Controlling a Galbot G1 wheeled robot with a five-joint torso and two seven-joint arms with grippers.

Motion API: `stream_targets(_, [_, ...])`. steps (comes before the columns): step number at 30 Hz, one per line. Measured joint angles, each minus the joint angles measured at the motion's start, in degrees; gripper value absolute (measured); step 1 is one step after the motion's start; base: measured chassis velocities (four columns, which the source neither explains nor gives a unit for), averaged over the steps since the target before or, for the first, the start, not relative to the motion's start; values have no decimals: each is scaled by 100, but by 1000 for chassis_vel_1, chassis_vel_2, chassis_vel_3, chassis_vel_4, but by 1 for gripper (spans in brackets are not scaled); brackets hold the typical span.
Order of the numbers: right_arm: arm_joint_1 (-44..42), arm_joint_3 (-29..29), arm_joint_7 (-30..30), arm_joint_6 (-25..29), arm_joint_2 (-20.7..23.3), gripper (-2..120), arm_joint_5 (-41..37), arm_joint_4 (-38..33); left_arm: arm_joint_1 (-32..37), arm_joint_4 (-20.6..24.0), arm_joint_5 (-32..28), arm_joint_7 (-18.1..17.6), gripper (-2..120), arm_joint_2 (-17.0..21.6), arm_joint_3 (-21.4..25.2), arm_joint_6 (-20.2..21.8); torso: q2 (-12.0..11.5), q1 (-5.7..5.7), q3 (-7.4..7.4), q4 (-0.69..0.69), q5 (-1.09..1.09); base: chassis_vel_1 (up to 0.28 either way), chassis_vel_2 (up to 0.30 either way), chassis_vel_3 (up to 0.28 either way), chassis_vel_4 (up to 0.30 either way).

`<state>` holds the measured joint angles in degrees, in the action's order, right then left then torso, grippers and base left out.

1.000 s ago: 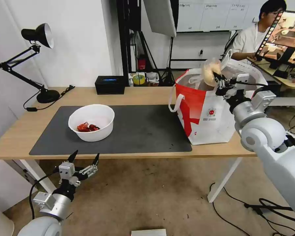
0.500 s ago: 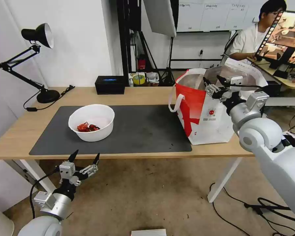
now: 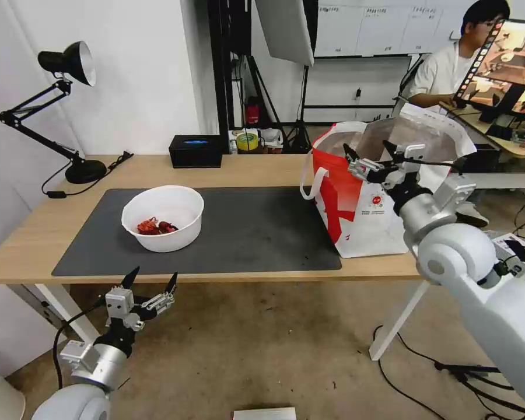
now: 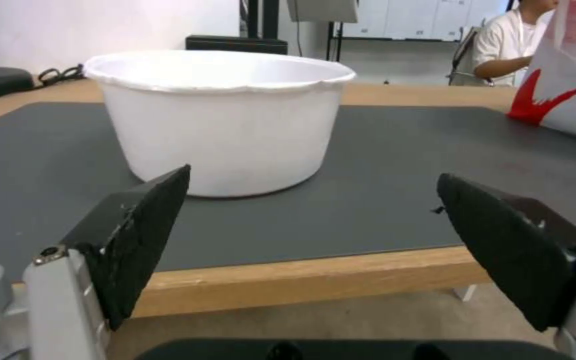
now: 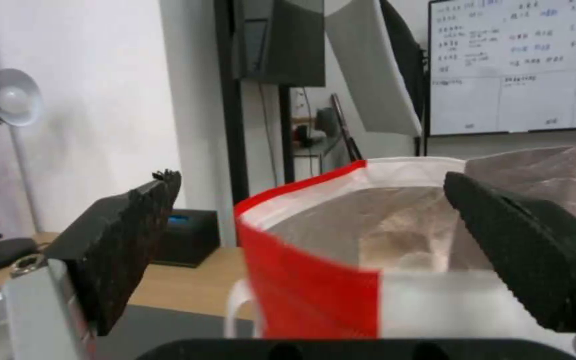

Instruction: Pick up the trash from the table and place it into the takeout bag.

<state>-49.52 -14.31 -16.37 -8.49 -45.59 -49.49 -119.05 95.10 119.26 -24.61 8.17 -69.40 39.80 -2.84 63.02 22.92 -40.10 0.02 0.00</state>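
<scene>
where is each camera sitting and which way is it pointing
Head view: high on the robot, looking forward and down over the table; both arms show, left gripper below the near edge, right gripper at the takeout bag.
Left wrist view: low at the table edge, facing the white bowl; its own open fingers frame it.
Right wrist view: raised beside the bag's mouth, facing the foil lining; its own open fingers show.
Shared: the bag's red-and-white side appears in all three.
</scene>
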Motion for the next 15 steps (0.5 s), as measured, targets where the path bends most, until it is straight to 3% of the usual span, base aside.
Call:
stream_targets(1, [-673,-257,9,160,-123,100,342,-353,-3,-25,0,6,100,0,1,-8,0,-1,0,-1,0,0,0,0,0])
stream_targets(4, [-1322,-468,23,286,-253,100,641,-545,-13,-58,-2,13,100,10,-1,-15,1,-1,0,-2,0,0,0,0,0])
stream_targets(10, [-2395,-591,47,823,-650,100,1292,-461,-35,-94,-9,20,100,8,-26,-30,0,-1,0,-2,1,0,0,0,0])
stream_targets(15, [-2730,-587,48,976,-840,100,1568,-351,-36,-107,-10,27,100,0,-29,-40,0,-1,1,-2,1,0,0,0,0])
